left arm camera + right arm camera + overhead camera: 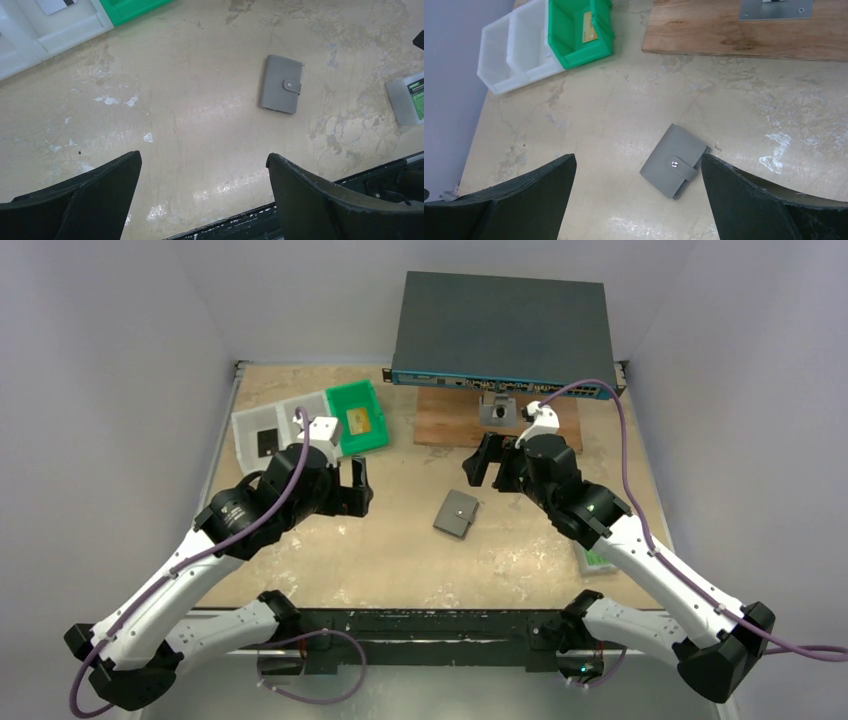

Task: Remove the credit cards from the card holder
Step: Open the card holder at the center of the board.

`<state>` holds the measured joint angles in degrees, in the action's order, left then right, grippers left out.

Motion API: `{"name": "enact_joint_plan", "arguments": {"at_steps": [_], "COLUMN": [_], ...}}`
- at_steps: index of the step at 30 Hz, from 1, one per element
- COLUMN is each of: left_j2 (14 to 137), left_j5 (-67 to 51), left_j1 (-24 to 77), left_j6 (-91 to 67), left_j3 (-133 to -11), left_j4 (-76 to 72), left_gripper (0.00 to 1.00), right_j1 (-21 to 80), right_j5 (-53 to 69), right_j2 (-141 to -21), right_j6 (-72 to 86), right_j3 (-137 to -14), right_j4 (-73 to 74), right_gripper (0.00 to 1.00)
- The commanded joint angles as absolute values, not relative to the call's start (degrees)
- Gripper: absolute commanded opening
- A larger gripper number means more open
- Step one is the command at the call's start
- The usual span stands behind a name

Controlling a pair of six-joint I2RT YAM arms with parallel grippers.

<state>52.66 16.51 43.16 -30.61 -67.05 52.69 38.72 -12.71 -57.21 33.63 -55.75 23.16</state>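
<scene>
The card holder (456, 513) lies flat on the table between my two arms, folded and held closed by its stud tab (674, 161) (281, 84). Any credit cards inside it are hidden. One gold card (363, 422) lies in the green tray and a black card (266, 442) in the white tray. My left gripper (358, 486) (204, 155) hangs open to the left of the holder, with nothing between its fingers. My right gripper (487, 462) (638, 156) is open above and behind the holder, also empty.
A large dark grey box with ports (500, 325) stands at the back, with a wooden board (450, 425) and a metal bracket (497, 410) in front of it. The white tray (238, 435) and green tray (350, 390) sit back left. A small green-labelled box (405, 97) lies under the right arm.
</scene>
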Motion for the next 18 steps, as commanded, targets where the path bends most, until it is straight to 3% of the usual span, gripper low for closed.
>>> {"name": "enact_joint_plan", "arguments": {"at_steps": [1,18], "left_j2": [51.43,51.29], "left_j5": [17.15,17.04], "left_j1": [43.24,43.24], "left_j6": [-30.19,-33.64], "left_j3": [-67.1,-63.64], "left_j4": [50.87,50.92], "left_gripper": [1.0,1.0], "right_j1": [38.69,38.81], "right_j5": [-14.65,-16.07], "right_j2": [-56.02,-58.73], "right_j6": [34.85,35.78], "right_j3": [-54.75,-52.06], "right_j4": [22.98,24.81], "right_gripper": [0.99,0.99]}}
